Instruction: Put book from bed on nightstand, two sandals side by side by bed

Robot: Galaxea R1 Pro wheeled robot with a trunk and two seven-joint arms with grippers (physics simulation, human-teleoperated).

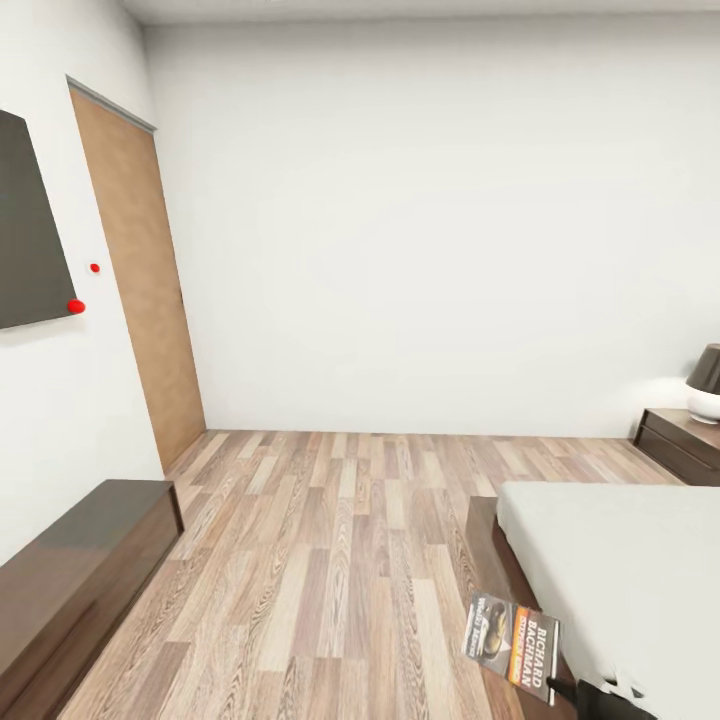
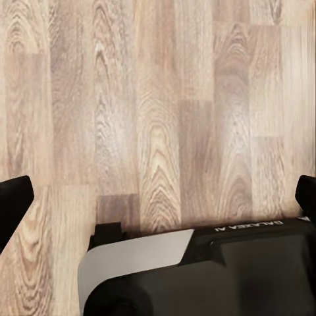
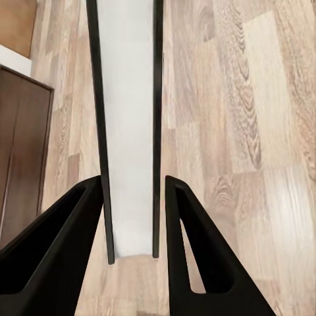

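Observation:
The book (image 1: 512,635), dark-covered with an orange band and "RICHARD BACHMAN" in white, hangs low beside the foot corner of the bed (image 1: 620,560). My right gripper (image 1: 590,690) is shut on it from the bed side. In the right wrist view the book's grey page edge (image 3: 128,131) runs straight out between the two black fingers (image 3: 59,250) of that gripper (image 3: 133,197), above the plank floor. A nightstand (image 1: 680,440) stands past the bed's head end at far right. My left gripper (image 2: 158,197) is open over bare floor. The sandals are out of view.
A lamp (image 1: 705,385) sits on the nightstand. A low dark cabinet (image 1: 80,570) lines the left wall under a dark wall panel (image 1: 25,230), with a wooden door (image 1: 140,290) beyond. Plank floor (image 1: 340,540) stretches between cabinet and bed. The robot's base (image 2: 217,270) shows under the left gripper.

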